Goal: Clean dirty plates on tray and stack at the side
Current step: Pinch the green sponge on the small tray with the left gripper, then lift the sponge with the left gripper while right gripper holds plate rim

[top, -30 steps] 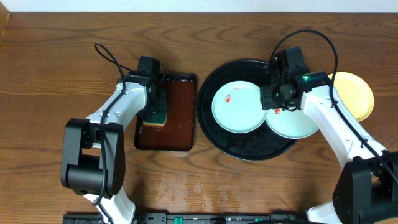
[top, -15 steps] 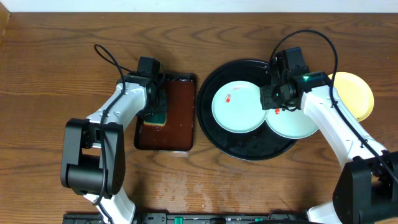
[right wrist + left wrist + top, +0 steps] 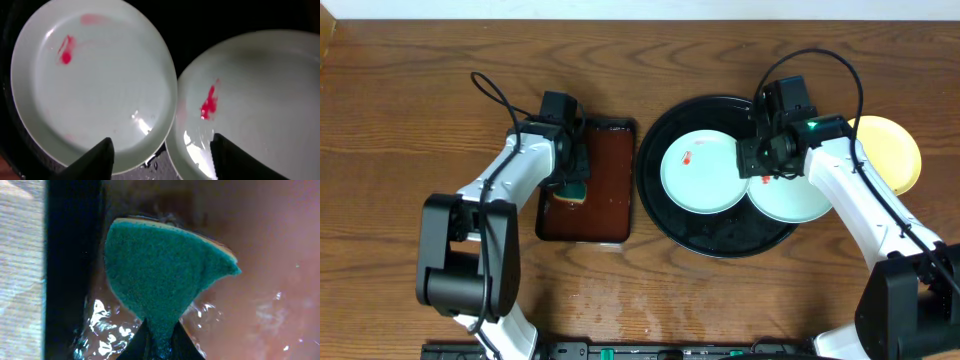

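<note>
Since the earlier frame the left gripper (image 3: 572, 172) has closed on the sponge (image 3: 576, 190), which now looks narrower; the right arm has hardly moved.

Overhead: the sponge sits at 9 o'clock in the brown tray (image 3: 605, 210). At that tray's 3 o'clock lies the black tray (image 3: 720, 242), holding the left plate (image 3: 705, 172) toward 9 o'clock and the right plate (image 3: 790, 200) at 4 o'clock, over the rim. The yellow plate (image 3: 895, 150) lies on the table (image 3: 400, 120) at the black tray's 2 o'clock. The right gripper (image 3: 760, 165) hovers where the two mint plates meet.

Left wrist: the jaws pinch the sponge (image 3: 160, 275) at its 6 o'clock corner, over wet brown tray (image 3: 270, 255).

Right wrist: the jaws are spread, empty, above both rims. The left plate (image 3: 100, 90) has a red smear at 11 o'clock, the right plate (image 3: 260, 100) one at 9 o'clock.
</note>
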